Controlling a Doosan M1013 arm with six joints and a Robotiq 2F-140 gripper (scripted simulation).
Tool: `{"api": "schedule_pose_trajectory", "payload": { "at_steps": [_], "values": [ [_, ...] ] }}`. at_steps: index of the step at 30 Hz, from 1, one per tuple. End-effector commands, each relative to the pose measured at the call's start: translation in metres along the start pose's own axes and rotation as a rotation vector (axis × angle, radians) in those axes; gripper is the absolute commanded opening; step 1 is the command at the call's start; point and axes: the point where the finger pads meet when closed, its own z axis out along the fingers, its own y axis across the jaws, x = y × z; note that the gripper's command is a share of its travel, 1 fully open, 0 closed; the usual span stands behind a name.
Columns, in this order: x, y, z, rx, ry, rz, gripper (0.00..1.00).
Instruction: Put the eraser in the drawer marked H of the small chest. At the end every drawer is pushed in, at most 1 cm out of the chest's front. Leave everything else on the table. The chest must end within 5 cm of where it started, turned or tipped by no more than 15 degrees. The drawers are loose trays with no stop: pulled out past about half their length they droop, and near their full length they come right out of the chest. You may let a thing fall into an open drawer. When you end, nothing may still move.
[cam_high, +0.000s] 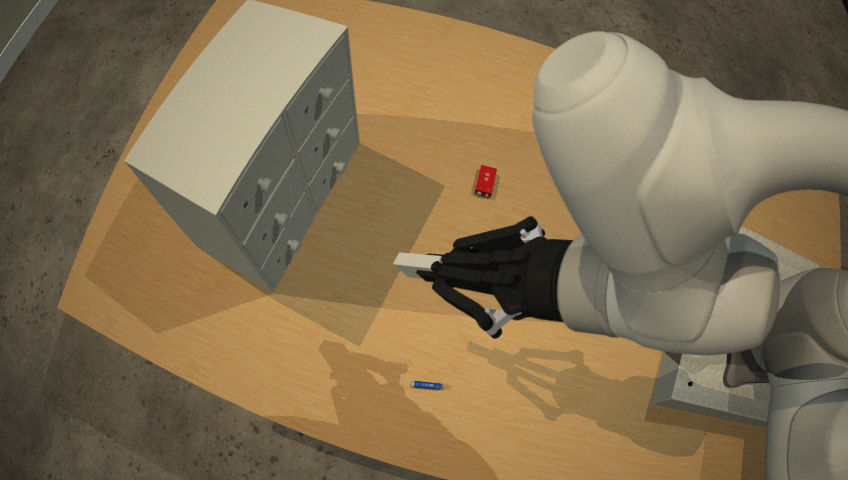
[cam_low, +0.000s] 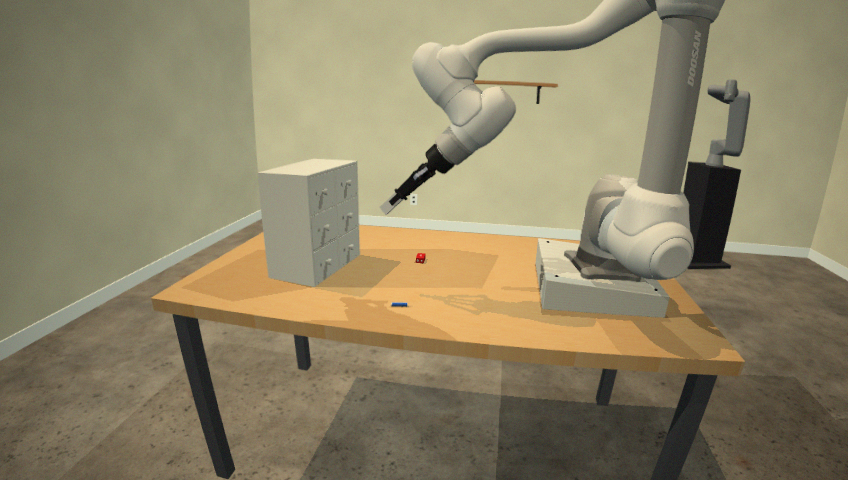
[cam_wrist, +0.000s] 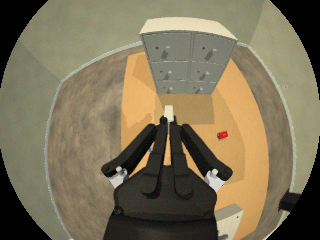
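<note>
My gripper (cam_high: 416, 263) (cam_low: 390, 204) (cam_wrist: 168, 111) is closed on the pale eraser, which sticks out from between its fingertips, and is positioned above the table (cam_high: 416, 59) (cam_low: 476, 333) (cam_wrist: 257, 135), angled downward and apart from the small chest (cam_high: 238, 101) (cam_low: 288, 226) (cam_wrist: 190, 26). All six visible drawer fronts sit flush; the eraser is held between my gripper's fingers. A red 9-volt battery (cam_high: 486, 181) (cam_low: 420, 258) (cam_wrist: 223, 135) and a blue cylinder (cam_high: 427, 385) (cam_low: 399, 304) (cam_wrist: 150, 150) lie well apart on the tabletop.

Upright pale chest (cam_high: 238, 101) (cam_low: 287, 226) (cam_wrist: 185, 26), six closed drawers (cam_high: 238, 221) (cam_low: 318, 205) (cam_wrist: 178, 45)
</note>
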Motion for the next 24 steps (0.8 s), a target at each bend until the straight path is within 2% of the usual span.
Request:
{"api": "schedule_pose_trajectory", "payload": {
  "at_steps": [1, 5, 7, 11, 16, 22, 24],
  "values": [
    [0.002, 0.000, -0.020, -0.022, -0.278, -0.009, 0.00],
    [0.002, -0.001, -0.035, -0.034, -0.300, -0.002, 0.00],
    [0.002, -0.001, -0.035, -0.034, -0.300, -0.002, 0.00],
    [0.002, -0.001, -0.045, -0.062, -0.374, 0.003, 0.00],
    [0.002, -0.001, -0.052, -0.077, -0.511, 0.001, 0.00],
    [0.002, -0.001, -0.054, -0.052, -0.759, -0.009, 0.00],
    [0.002, -0.001, -0.054, -0.052, -0.759, -0.009, 0.00]
  ]
}}
